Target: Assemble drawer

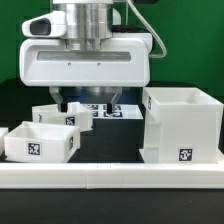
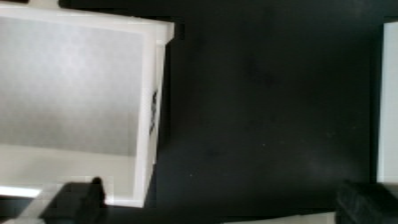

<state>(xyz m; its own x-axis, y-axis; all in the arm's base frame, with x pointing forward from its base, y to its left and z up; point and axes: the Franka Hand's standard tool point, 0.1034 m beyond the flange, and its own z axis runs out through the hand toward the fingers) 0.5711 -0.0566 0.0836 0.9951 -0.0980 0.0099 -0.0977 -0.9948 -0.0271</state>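
Observation:
The tall white housing [image 1: 180, 125] stands at the exterior view's right, with a tag on its front. One low white tray [image 1: 40, 140] sits at the front left, and a second tray [image 1: 55, 112] lies just behind it. My gripper [image 1: 92, 103] hangs over the table between the rear tray and the housing. It is open and empty. In the wrist view the gripper [image 2: 222, 205] is spread wide over black table. One finger [image 2: 75, 200] is beside the corner of a tray [image 2: 80, 100]. The other finger [image 2: 370, 200] is far across from it.
The long low white rail [image 1: 110, 175] runs along the front edge. The marker board [image 1: 108, 111] lies flat behind the gripper. A white edge [image 2: 391, 60] shows at the side of the wrist view. A green wall stands behind.

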